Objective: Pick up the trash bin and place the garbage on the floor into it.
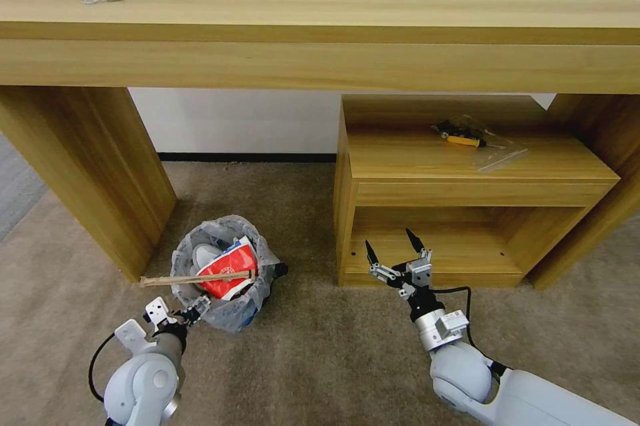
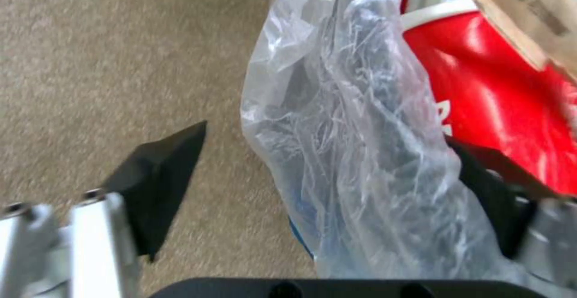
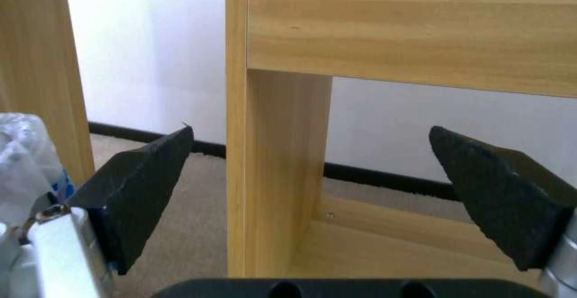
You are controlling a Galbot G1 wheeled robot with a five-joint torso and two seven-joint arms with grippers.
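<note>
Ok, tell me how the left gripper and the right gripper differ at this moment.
The left gripper is at the trash bin, one finger outside its bagged rim and one inside; the right gripper hangs free in front of the low shelf unit.
The left gripper straddles the rim, while the right gripper's fingers have only air between them.
Both stand open, with black pointed fingers.
</note>
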